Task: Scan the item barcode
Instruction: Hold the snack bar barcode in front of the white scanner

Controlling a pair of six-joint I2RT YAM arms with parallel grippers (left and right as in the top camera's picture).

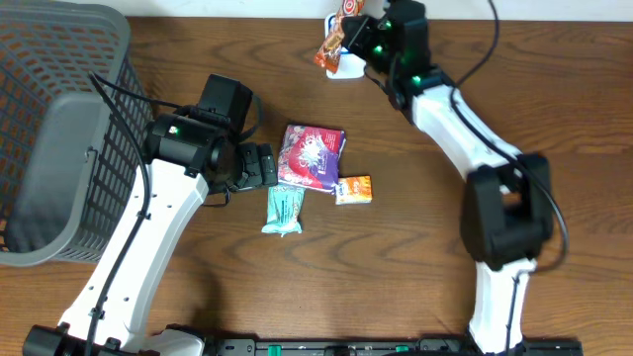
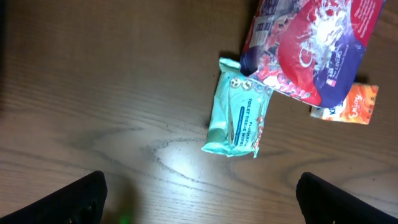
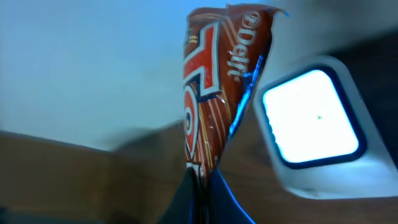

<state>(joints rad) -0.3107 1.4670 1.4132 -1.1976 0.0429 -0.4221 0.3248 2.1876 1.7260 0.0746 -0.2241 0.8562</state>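
My right gripper [image 1: 362, 38] is shut on the bottom edge of a red snack packet [image 1: 333, 41], which it holds upright at the table's far edge. In the right wrist view the packet [image 3: 214, 81] rises from the closed gripper [image 3: 204, 182], just left of a white scanner [image 3: 317, 124] with a bright lit window. The scanner [image 1: 348, 69] sits right under the packet in the overhead view. My left gripper [image 1: 265, 166] hangs open over bare wood, its dark fingers [image 2: 74, 202] wide apart, with nothing between them.
A purple-pink bag [image 1: 313, 156], a teal packet [image 1: 284, 210] and a small orange packet [image 1: 353, 189] lie mid-table, beside the left gripper. The teal packet [image 2: 239, 118] lies just ahead of the left fingers. A grey mesh basket [image 1: 59, 129] fills the left side.
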